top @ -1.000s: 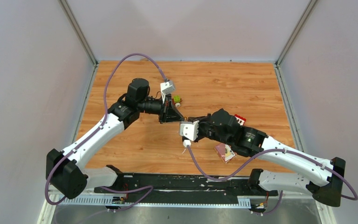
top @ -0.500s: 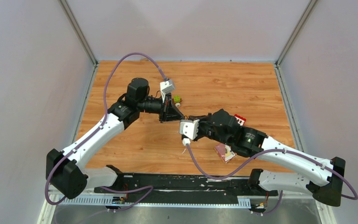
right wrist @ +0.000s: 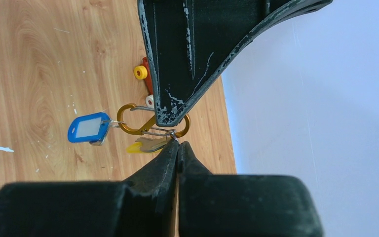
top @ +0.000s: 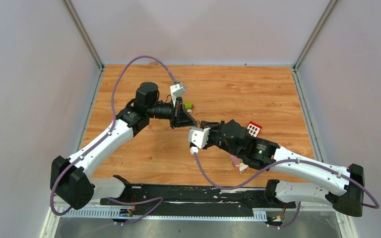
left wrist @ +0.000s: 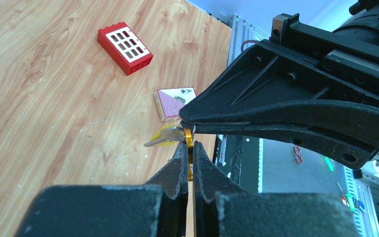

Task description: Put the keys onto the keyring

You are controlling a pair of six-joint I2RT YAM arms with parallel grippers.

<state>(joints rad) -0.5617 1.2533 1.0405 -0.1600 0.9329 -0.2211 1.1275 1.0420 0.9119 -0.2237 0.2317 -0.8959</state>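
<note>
My left gripper (left wrist: 190,146) is shut on the gold keyring (left wrist: 189,138), a clip with two loops (right wrist: 148,124), and holds it above the table. The blue-headed key (right wrist: 88,129) hangs from the clip's far loop. The yellow-headed key (right wrist: 145,145) (left wrist: 164,136) sticks out sideways at the clip's near loop. Its small wire ring is pinched at the tips of my right gripper (right wrist: 178,144), which is shut. The two grippers meet tip to tip in the top view, left gripper (top: 193,122) against right gripper (top: 199,124).
A red-and-green toy car (top: 188,105) lies just behind the left gripper. The red block with white squares (top: 253,129) and a playing card (top: 237,162) lie beside the right arm. Both purple cables loop near the arms.
The right arm has shifted only slightly, keeping its tips against the left gripper and uncovering a little more of the red block. The left gripper has barely moved.
</note>
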